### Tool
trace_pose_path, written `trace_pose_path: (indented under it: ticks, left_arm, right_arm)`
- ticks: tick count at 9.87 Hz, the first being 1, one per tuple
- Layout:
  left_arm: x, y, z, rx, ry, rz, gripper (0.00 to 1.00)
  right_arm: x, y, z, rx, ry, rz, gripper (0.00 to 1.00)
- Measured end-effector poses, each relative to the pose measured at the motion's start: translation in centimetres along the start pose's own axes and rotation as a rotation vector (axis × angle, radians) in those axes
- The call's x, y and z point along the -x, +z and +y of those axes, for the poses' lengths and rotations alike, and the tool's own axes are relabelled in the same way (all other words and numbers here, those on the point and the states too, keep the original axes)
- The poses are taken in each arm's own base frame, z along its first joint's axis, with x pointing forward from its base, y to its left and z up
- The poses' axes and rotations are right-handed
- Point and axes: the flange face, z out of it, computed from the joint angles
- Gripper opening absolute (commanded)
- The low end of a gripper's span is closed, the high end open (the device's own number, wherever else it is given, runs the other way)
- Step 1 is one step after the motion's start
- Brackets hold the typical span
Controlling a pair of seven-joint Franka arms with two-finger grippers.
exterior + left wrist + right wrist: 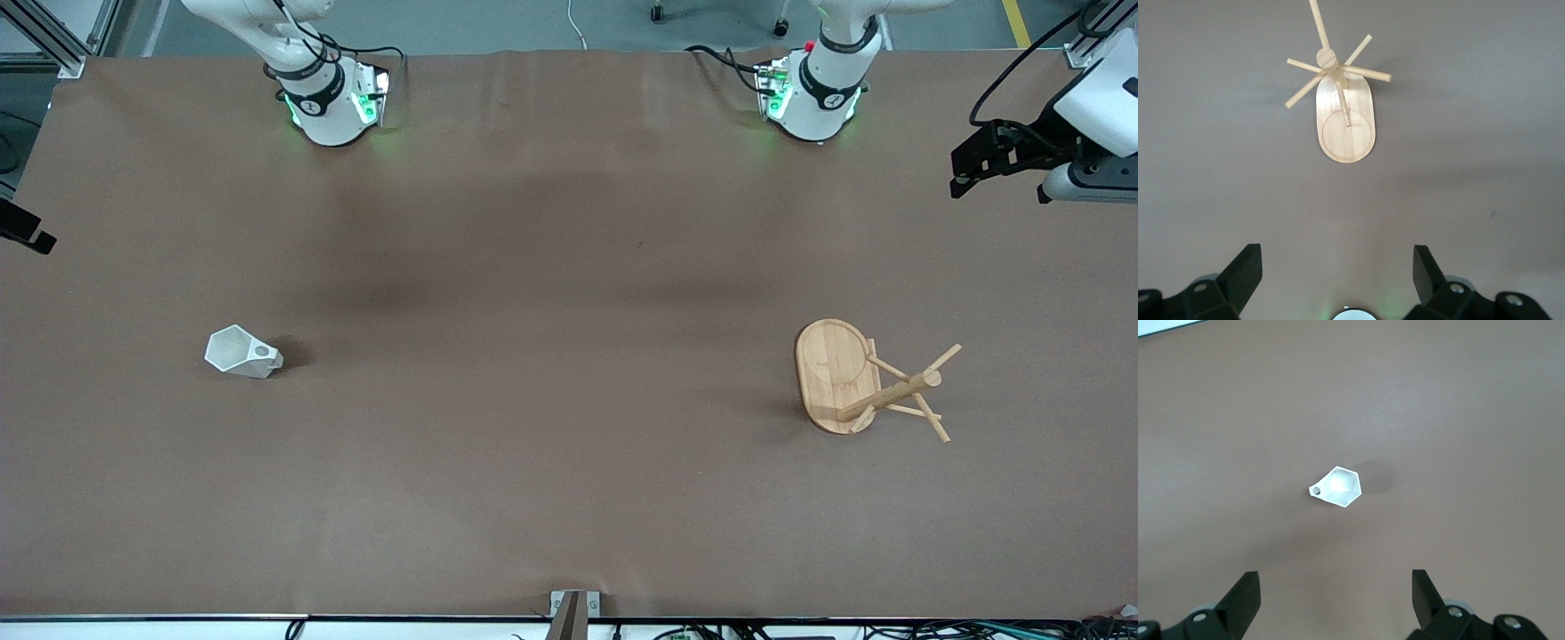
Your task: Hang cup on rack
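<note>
You are looking at a table [569, 498] covered in plain brown paper, with grey floor showing past its edge by the robots' bases. The cup [242, 352] is standing upright toward the right arm's end, its hexagonal mouth facing up. The rack [858, 380] is standing on its oval base toward the left arm's end. The left gripper [1338, 273] is hanging spread above the rack; the right gripper [1337, 590] is hanging spread above the cup. No writing is legible.
</note>
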Motion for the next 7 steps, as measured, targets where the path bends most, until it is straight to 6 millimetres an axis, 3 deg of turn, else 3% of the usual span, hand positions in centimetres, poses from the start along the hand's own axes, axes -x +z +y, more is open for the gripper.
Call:
trace_pose_path:
  ticks: [2, 3, 4, 7]
  left_arm:
    - [-0.2, 0.4, -1.3, 0.001, -0.020, -0.007, 1.00]
    - [-0.4, 0.6, -1.7, 0.002, -0.023, -0.012, 1.00]
    - [-0.4, 0.7, -1.5, 0.002, -0.019, -0.013, 1.00]
    - [-0.3, 0.8, -1.2, 0.002, -0.012, -0.029, 1.00]
  right_arm:
    - [-0.1, 0.6, 0.0, 0.001, -0.002, -0.014, 1.00]
    - [-0.7, 2.4, -0.1, 0.004, -0.003, -0.025, 1.00]
    - [-1.9, 5.6, -0.2, 0.006, -0.002, -0.025, 1.00]
    - [-4.5, 20.1, 0.7, 0.019, -0.020, -0.015, 1.00]
